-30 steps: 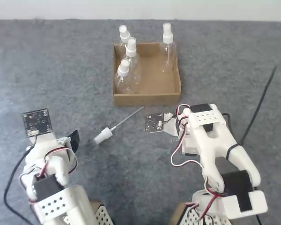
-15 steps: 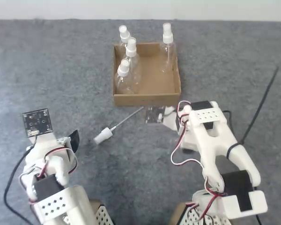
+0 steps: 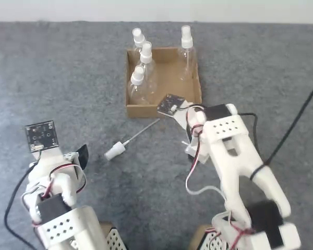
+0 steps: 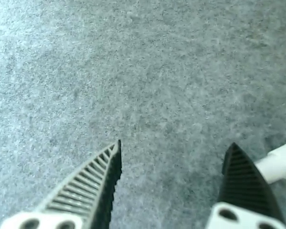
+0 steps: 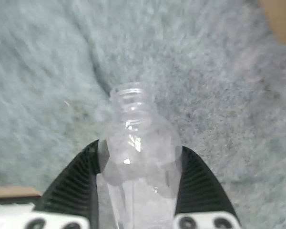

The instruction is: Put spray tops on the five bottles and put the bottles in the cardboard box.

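The right arm stretched forward from the near edge of the grey tabletop (image 3: 52, 73), its wrist hanging just short of the front wall of the cardboard box (image 3: 164, 111). The right tool (image 5: 139, 157) was clenched on a clear bottle (image 5: 139, 143), one ribbed finger on either side of the bottle's shoulder, and the threaded neck stood bare with no spray top on it. The left arm sat folded low at the near left of the tabletop, well apart from the box. The left tool (image 4: 176, 145) was spread wide and grasped nothing, pointing down at bare tabletop. The loose spray top (image 3: 116, 150) lay on its side between the two arms, its thin dip tube reaching toward the box's front wall; in the left wrist view its white head lay just beside one finger (image 4: 243, 176). Four capped bottles (image 3: 138, 83) stood upright in the box, three along its left side and one in the far right corner.
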Robot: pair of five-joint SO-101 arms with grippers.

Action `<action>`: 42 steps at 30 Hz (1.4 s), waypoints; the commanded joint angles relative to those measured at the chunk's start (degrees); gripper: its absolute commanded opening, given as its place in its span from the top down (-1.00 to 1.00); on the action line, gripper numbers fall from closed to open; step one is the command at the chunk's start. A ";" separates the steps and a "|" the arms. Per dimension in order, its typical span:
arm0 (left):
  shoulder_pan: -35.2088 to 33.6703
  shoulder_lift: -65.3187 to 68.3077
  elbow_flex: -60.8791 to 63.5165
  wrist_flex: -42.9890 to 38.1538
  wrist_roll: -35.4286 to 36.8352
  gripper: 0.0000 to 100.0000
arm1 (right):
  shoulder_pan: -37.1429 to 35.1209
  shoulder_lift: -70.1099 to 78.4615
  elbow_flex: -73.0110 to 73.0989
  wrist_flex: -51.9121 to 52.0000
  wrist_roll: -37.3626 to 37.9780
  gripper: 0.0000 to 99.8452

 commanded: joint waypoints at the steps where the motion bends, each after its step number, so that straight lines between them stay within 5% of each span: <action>1: -0.26 -0.88 -0.40 -1.41 0.70 0.36 | -4.70 -9.54 -3.60 1.36 -10.73 0.95; 9: 0.97 -0.79 -1.63 -1.23 0.35 0.36 | -7.16 -17.19 -3.60 -2.86 -25.23 0.94; 12: 3.60 -0.79 -2.68 0.18 -4.84 0.36 | -6.46 -17.27 -3.43 -4.70 -28.92 0.94; 21: 9.58 -0.26 -11.38 10.20 -12.92 0.36 | 3.82 -17.45 2.73 -13.23 -36.92 0.94; 32: 18.73 0.70 -11.82 12.04 -16.79 0.36 | 10.86 -17.27 8.88 -21.05 -41.14 0.94; 42: 22.15 25.58 -17.63 7.38 -16.62 0.36 | 11.21 -17.27 9.67 -22.02 -41.67 0.94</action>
